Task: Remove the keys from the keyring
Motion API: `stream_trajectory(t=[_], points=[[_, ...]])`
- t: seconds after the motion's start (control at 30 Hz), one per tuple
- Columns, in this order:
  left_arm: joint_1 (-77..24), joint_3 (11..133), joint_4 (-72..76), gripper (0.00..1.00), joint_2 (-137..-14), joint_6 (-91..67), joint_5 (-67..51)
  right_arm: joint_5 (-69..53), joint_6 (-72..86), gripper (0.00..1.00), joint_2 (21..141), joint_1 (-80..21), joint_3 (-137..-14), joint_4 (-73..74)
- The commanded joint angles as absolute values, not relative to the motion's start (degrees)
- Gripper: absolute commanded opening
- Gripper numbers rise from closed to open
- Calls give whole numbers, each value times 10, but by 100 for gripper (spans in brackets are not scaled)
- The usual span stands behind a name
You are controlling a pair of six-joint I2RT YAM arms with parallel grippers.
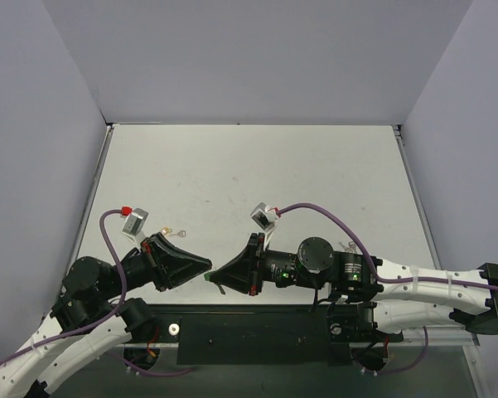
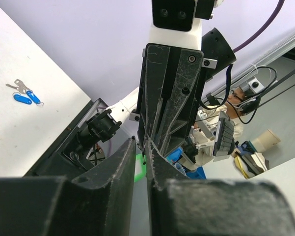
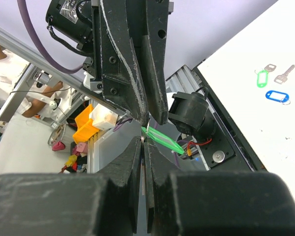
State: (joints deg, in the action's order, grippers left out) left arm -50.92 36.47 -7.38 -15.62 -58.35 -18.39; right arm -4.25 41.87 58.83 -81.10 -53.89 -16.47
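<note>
Above counter [image 1: 315,166] edge: tag [image 3: 162,139] held for opposed pull.
Left fingers [image 2: 113,169]: closing on tag.
Right fingers [image 3: 121,164]: clenched; contents unclear.

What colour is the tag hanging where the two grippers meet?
Bright green. The tag shows best in the right wrist view.

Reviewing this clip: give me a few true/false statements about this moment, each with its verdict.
1. The left gripper and right gripper meet tip to tip. True.
2. A green tag hangs at the meeting fingertips, off the table. True.
3. Only blue tags lie on the table. False: a second green tag and a silver key lie there too.
4. The right gripper is wide open. False: its jaws are almost shut.
</note>
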Motion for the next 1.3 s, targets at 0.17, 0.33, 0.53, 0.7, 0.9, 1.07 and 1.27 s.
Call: stream_trajectory(t=[0.17, 0.33, 0.53, 0.7, 0.9, 1.07, 1.27], points=[[-511, 381, -64, 0, -170, -579, -198, -37, 410, 0, 592, -817, -568, -194], [-511, 390, -83, 0, -170, -570, -213, -47, 407, 0, 596, -817, -577, -178], [-511, 445, -160, 0, -200, -522, -243, -55, 401, 0, 598, -817, -602, -132], [-511, 475, -201, 0, -227, -483, -273, -63, 402, 0, 599, -816, -607, -118], [-512, 496, -229, 0, -252, -449, -315, -76, 403, 0, 611, -817, -620, -103], [-512, 507, -225, 0, -273, -426, -366, -85, 406, 0, 621, -816, -629, -101], [-512, 541, -268, 0, -295, -386, -380, -93, 411, 0, 631, -817, -632, -109]])
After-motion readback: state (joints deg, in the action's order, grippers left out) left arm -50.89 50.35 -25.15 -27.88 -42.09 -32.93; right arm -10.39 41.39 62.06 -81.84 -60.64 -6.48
